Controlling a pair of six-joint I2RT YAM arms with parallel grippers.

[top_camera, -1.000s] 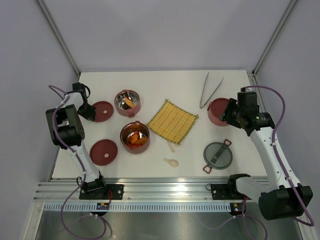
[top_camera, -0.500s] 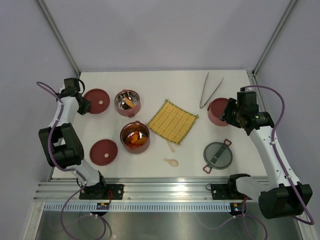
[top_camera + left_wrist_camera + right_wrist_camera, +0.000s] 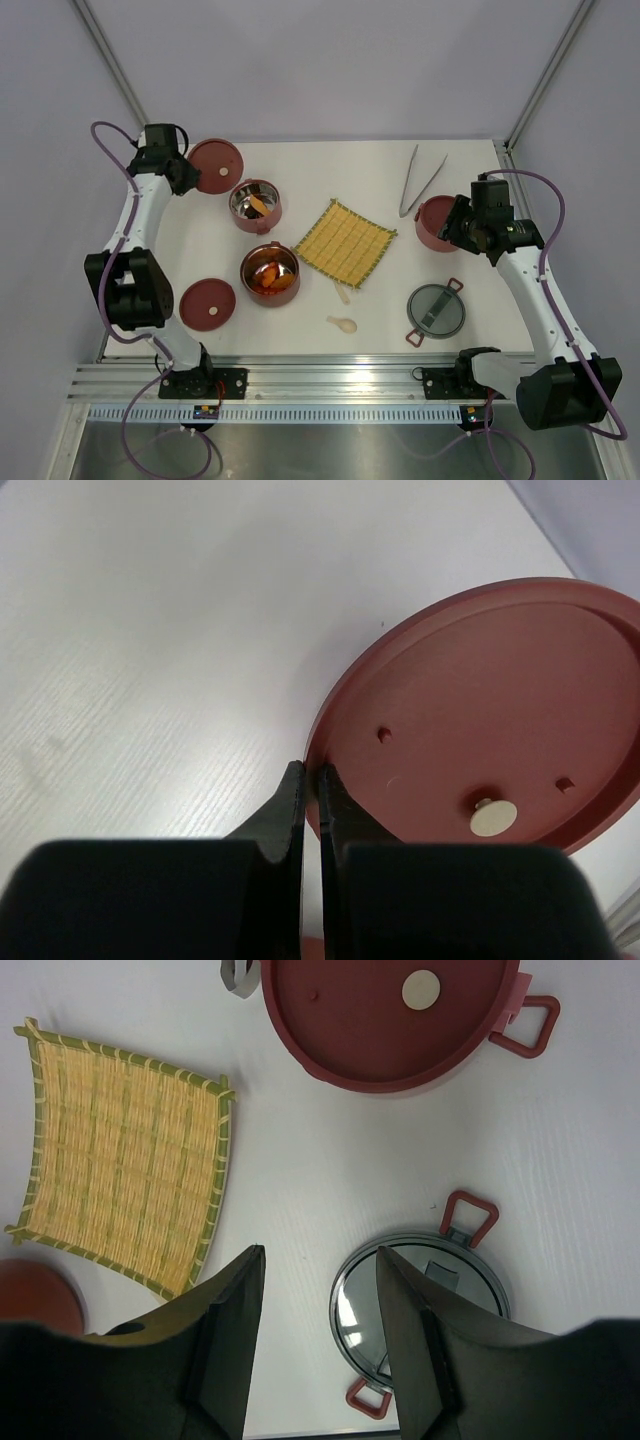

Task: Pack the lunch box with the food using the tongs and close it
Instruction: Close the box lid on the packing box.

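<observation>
My left gripper point(image 3: 309, 772) is shut on the rim of a flat red disc lid point(image 3: 480, 710), held off the table at the back left point(image 3: 215, 165). Just in front of it stands an open lunch box tier point(image 3: 256, 205) with an orange food piece inside. A second open tier point(image 3: 270, 273) holds more food. A third tier point(image 3: 438, 222) sits at the right, covered by a red lid point(image 3: 380, 1020). My right gripper point(image 3: 320, 1252) hangs open over bare table between that tier and the grey top lid point(image 3: 420, 1300). The silver tongs point(image 3: 422, 180) lie at the back right.
A yellow woven mat point(image 3: 345, 243) lies in the middle, with a small cream spoon point(image 3: 342, 323) in front of it. Another red disc lid point(image 3: 208, 303) rests flat at the front left. Enclosure posts stand at the back corners.
The left arm has carried the red disc lid from the left side of the table toward the back left and raised it. The right arm has stayed almost still.
</observation>
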